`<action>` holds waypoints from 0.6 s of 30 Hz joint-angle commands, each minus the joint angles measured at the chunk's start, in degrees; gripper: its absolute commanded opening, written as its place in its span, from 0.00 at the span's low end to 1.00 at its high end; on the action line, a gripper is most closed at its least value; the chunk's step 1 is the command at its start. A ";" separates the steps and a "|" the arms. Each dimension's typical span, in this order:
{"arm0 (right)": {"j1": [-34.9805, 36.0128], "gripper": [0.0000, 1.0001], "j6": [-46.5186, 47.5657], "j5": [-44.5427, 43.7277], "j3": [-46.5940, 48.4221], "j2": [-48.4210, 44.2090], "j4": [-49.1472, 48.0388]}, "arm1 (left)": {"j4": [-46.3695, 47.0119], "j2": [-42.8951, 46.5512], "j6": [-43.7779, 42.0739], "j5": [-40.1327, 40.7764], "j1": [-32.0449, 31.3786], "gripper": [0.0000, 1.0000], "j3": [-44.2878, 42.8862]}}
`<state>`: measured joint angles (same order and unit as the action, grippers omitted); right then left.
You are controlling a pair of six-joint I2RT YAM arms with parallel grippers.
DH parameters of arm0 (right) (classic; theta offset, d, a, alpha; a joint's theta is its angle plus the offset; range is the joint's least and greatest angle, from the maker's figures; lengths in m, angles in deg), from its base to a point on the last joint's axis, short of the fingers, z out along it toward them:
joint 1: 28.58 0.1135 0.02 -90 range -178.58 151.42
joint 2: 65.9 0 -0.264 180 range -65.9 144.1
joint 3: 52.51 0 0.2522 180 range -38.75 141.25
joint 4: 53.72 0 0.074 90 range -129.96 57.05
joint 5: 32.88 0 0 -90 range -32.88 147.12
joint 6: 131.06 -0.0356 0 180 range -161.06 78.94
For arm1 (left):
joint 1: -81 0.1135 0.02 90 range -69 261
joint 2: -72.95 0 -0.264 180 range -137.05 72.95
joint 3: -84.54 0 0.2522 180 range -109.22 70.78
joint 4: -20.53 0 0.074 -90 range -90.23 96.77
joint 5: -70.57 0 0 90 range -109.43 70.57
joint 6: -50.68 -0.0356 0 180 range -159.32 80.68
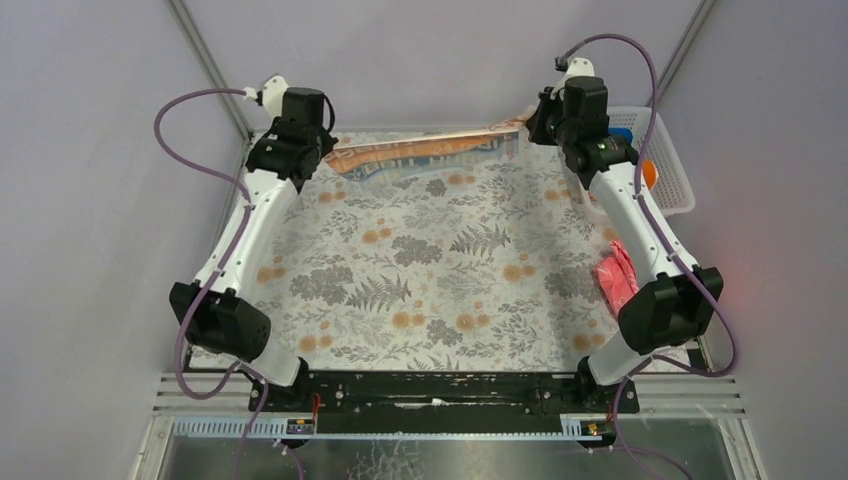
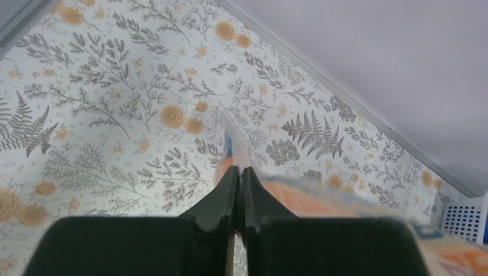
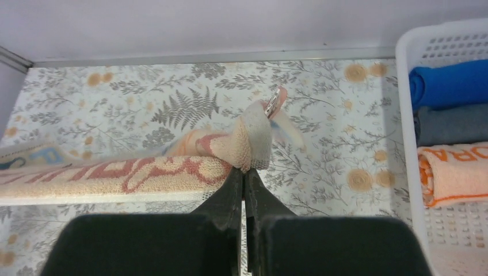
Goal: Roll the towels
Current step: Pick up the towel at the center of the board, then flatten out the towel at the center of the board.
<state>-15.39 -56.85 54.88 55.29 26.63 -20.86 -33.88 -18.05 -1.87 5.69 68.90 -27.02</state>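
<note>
The pale peach terry towel with orange lettering [image 1: 420, 152] is stretched along the far edge of the floral-patterned desk [image 1: 440, 290], its long axis running left to right between the arms. The right tool [image 3: 244, 171] pinches one corner. The left tool [image 2: 240, 171] is blurred but seems clenched on the other.

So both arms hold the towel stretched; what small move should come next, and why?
Probably lower the left gripper and right gripper together to lay the towel flat on the table. Each pinches one end, and the towel is stretched between them near the far edge, not yet spread.
</note>
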 commanded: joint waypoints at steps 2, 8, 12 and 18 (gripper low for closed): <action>-0.75 0.01 0.47 0.50 -7.66 -5.84 -4.04 | 3.87 9.07 1.76 2.77 1.64 0.01 12.31; -0.78 0.08 -7.26 6.27 -33.92 -14.84 -7.46 | 9.48 21.31 15.37 -5.22 1.64 0.12 42.71; -0.71 0.30 -11.87 9.09 -48.99 -21.14 -7.87 | 12.65 29.23 22.97 -13.16 1.65 0.24 60.39; -0.70 0.70 -11.93 9.30 -56.07 -27.41 -1.32 | 8.22 42.06 24.85 -19.39 1.64 0.38 69.55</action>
<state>-16.00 -67.58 63.73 -1.50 4.32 -23.66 -26.66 17.38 19.20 -9.06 70.19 42.49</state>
